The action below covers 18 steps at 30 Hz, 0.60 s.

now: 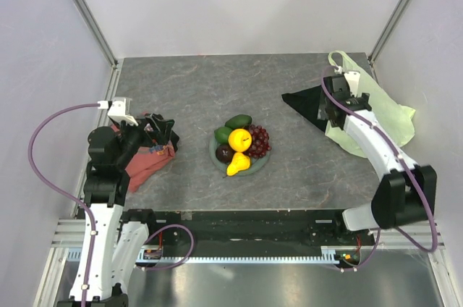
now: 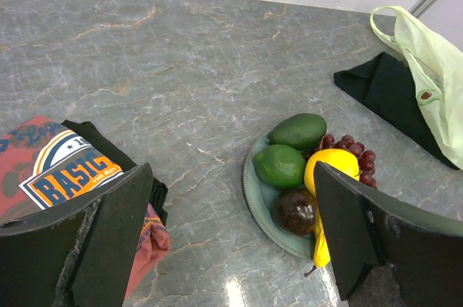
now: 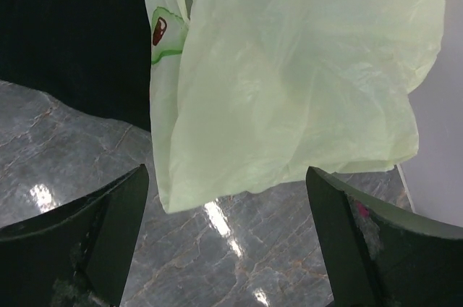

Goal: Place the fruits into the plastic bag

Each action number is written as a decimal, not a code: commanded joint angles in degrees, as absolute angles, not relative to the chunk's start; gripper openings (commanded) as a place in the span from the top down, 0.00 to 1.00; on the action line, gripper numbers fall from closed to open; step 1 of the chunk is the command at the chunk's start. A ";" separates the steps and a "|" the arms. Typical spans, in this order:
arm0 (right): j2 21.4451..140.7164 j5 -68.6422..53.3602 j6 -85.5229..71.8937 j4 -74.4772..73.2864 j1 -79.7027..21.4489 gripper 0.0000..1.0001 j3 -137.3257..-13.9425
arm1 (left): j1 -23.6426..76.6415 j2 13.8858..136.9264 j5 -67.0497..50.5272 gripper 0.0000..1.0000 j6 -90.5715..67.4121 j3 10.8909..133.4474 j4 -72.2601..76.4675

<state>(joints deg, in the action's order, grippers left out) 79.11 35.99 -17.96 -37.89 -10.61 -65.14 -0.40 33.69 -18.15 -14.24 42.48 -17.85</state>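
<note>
Step in hand: by my judgement, taking hold of the plastic bag (image 3: 289,82) so that its mouth can be opened; no fruit is in it yet.
Right gripper (image 3: 224,242): wide open, holding nothing, hanging above the lower edge of the bag.
Left gripper (image 2: 231,249): wide open and empty, above the red printed T-shirt (image 2: 65,169), facing the plate (image 2: 249,177).
How to do it well: pinch only one thin layer near a handle loop, not both walls and not the black cloth (image 1: 307,101) below; lift slowly, because the film probably slips and folds.
Plastic bag, look: pale green, translucent, crinkly, lying flat at the right far side of the surface (image 1: 188,90), partly over the cloth.
Fruits (image 1: 241,140): heaped on the plate in the middle, well apart from the bag: yellow-orange round one, yellow pear, green ones, dark plum, red grapes.
</note>
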 commanded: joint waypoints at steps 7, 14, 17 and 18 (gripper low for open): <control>89.03 36.12 -18.72 -32.96 -5.72 0.02 -70.66 | 2.37 33.40 -13.18 0.01 -8.70 42.80 -19.69; 91.31 26.64 -18.72 -27.25 -0.19 0.02 -67.68 | 3.07 33.49 -13.01 0.01 -8.79 42.72 -19.78; 91.58 22.78 -18.98 -25.24 2.27 0.02 -66.01 | 3.25 33.40 -13.10 0.01 -8.61 42.72 -19.77; 91.32 20.33 -19.16 -24.79 2.89 0.03 -65.57 | 3.25 33.49 -13.18 0.01 -8.61 42.63 -19.69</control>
<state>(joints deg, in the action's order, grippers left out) 90.94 27.97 -18.26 -29.08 0.23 -67.59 2.81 33.63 -13.67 -11.05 42.48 -20.67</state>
